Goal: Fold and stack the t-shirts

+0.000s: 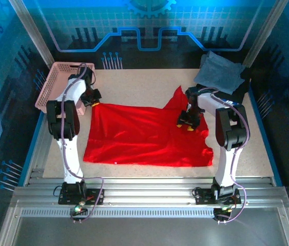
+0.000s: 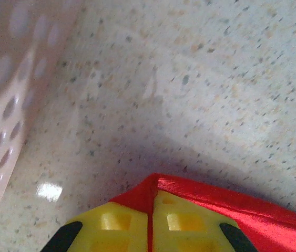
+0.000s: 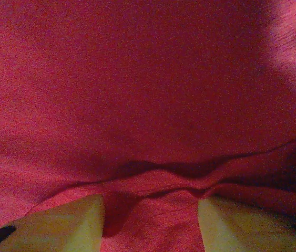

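We see a speckled worktop (image 1: 134, 84) walled by blue panels. Across its middle a red shirt (image 1: 144, 136) is spread nearly flat, its long side running left to right and its near hem close to the rail where the arms are bolted. The cloth is smooth over most of its span. At the far right a point of it juts toward the back, and the right edge is rumpled.

In the far right corner, beyond the right arm, sits a folded grey shirt (image 1: 220, 72) with something dark showing at its right edge. In the far left corner stands a pink basket (image 1: 57, 84), its holed wall just beside the left arm.

The left tool (image 1: 94, 98) is down at the red shirt's far left corner, between basket and cloth. From its wrist we see two yellow fingers (image 2: 119, 226) pressed together. A thin edge of red cloth is pinched in the seam between them and trails off to the right over the bare surface, while the basket wall rises at left.

The right tool (image 1: 188, 122) sits on the shirt's far right part, just below the jutting point. From its wrist we see its yellow fingers (image 3: 69, 223) standing wide apart, with a raised fold of red cloth lying between them, unclamped.
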Motion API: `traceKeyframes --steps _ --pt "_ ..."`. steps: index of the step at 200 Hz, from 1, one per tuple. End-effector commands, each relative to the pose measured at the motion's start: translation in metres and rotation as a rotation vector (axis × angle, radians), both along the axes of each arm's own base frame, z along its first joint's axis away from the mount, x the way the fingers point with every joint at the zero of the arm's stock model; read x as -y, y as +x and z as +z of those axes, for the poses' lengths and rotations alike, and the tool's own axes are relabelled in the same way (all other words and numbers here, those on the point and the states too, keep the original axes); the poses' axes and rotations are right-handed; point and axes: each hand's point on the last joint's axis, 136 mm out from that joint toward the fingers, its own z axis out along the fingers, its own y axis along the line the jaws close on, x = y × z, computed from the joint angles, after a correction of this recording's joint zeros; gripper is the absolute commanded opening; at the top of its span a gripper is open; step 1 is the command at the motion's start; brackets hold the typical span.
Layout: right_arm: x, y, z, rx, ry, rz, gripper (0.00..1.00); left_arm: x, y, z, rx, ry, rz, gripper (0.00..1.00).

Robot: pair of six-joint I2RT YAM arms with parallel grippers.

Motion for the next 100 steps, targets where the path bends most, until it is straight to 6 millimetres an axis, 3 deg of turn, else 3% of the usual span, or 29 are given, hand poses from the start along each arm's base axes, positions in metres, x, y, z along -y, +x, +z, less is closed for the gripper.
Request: traceKeyframes --steps 1,27,41,83,100 --pt "0.008 -0.012 -0.006 -0.047 -0.046 -0.02 0.52 -0.012 -0.002 -0.013 -0.051 0.037 -0.033 0.1" --pt "0.008 -0.012 -0.01 -0.057 -0.046 -0.019 0.51 -0.017 0.003 -0.02 -0.075 0.064 -0.038 0.17" --pt "0.007 -0.011 -0.01 -0.053 -0.043 -0.02 0.52 -0.022 0.008 -0.013 -0.059 0.087 -0.021 0.3" --pt "0.005 -0.006 -0.004 -0.023 -0.031 -0.014 0.52 -0.014 0.037 0.056 0.13 0.031 0.022 0.49" --pt "0.002 -0.001 0.0 0.001 -0.01 -0.01 0.53 -0.003 0.041 0.07 0.156 -0.033 0.024 0.53"
